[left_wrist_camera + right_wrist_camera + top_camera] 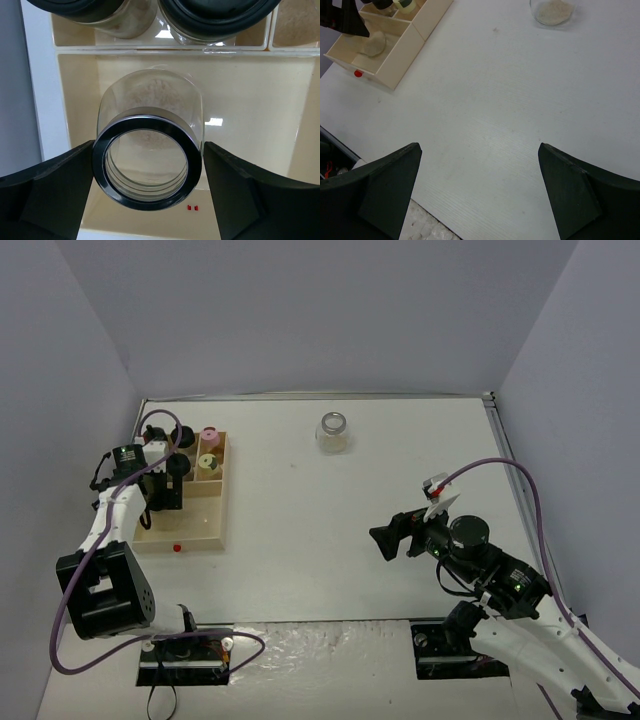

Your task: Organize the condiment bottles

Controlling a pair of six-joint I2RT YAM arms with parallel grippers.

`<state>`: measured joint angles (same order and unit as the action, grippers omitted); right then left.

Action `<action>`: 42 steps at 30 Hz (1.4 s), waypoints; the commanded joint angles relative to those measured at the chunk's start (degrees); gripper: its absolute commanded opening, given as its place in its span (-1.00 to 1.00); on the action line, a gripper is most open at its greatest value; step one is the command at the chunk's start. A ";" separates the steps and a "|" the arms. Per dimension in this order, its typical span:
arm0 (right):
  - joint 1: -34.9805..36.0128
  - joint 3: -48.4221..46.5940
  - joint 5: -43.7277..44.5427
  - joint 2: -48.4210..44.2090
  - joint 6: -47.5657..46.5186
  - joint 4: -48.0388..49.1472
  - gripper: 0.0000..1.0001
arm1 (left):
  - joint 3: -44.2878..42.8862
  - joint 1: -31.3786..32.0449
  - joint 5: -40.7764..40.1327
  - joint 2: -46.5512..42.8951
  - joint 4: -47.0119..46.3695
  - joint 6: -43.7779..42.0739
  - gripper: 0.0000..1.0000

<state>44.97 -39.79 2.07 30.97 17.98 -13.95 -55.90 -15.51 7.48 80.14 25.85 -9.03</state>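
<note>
My left gripper (148, 175) straddles a clear-lidded jar (150, 105) in the tray's (260, 115) big compartment, fingers right against the lid. I cannot tell if they pinch or only flank it. My right gripper (480, 170) is spread wide, well apart from the tray. Another jar (332, 432) stands far from the tray.

No text, label, brand or number is legible in any of my camera views. The only marking is a small red mark (192, 207) on the front edge of the pale plastic compartment tray (250, 100). It forms no character I can read.
</note>
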 commanded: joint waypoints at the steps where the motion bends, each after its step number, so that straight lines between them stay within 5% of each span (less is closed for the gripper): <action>1: -0.15 -0.59 -0.86 1.38 -0.32 3.94 1.00 | -2.08 -0.49 -0.01 -2.39 -1.70 -0.99 0.70; 7: -0.15 -1.65 -1.45 3.24 -0.23 3.93 1.00 | -1.75 -0.49 -0.26 -4.64 -1.49 -0.44 0.94; 15: -0.16 -6.16 -0.93 10.05 -0.73 3.89 1.00 | -4.08 -0.49 -3.77 -15.04 3.78 5.47 0.94; 23: -0.47 -16.73 6.97 29.48 -2.15 4.36 1.00 | -3.58 0.73 3.66 -32.38 8.67 16.51 0.94; 31: -6.73 -30.20 6.85 48.52 -7.46 10.39 1.00 | 2.77 8.94 16.59 -44.57 5.82 21.65 0.94; 42: -14.40 -55.74 10.19 80.40 -11.68 14.55 1.00 | 12.79 17.87 12.58 -49.98 0.26 21.00 0.94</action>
<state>30.85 -87.54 9.42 104.58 9.26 -3.31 -43.25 0.40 21.46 31.14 32.34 10.89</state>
